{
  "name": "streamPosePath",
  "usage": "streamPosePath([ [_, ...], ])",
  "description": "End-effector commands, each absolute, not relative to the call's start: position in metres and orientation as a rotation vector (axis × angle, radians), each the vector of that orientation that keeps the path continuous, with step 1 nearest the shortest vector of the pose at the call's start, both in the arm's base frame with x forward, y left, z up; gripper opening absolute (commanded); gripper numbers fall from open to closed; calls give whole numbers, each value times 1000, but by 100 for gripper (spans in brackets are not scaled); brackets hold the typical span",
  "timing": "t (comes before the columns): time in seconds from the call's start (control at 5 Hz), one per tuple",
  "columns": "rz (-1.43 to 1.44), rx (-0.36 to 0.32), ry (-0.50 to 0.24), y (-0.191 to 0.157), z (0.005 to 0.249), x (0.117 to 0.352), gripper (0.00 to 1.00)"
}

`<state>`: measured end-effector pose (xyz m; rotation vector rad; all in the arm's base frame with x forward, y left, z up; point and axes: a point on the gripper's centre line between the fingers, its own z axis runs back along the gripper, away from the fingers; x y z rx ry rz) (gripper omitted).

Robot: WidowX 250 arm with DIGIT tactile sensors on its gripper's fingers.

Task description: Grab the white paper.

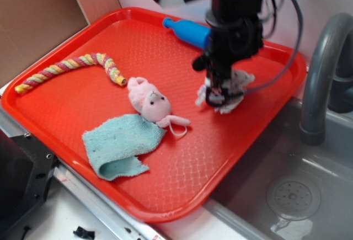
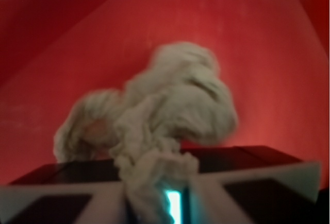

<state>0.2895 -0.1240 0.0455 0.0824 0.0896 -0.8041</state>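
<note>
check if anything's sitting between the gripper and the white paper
Nothing visible is. The gripper is already down on the white paper, and the wrist view shows paper pinched between the fingers.

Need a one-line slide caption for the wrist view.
Wrist view: pincer closed on a fold of the crumpled white paper over the red tray.

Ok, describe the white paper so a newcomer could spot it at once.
Start at the red tray and go to its right side, near the sink. Under the black claw sits the white paper, pinched between the claw's fingers. It is a crumpled, spiky wad, unlike the flat blue-green rag and the pink plush bunny at mid-tray.
</note>
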Motion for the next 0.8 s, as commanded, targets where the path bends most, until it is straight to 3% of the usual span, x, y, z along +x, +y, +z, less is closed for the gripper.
streamPosePath([
  [0.0,-301,48,-149,-94,151,248,0],
  [0.2,-49,42,-204,-81,188,216,0],
  [0.4,118,-28,-163,-60,194,195,0],
  [0.6,125,-44,-78,-47,181,194,0],
])
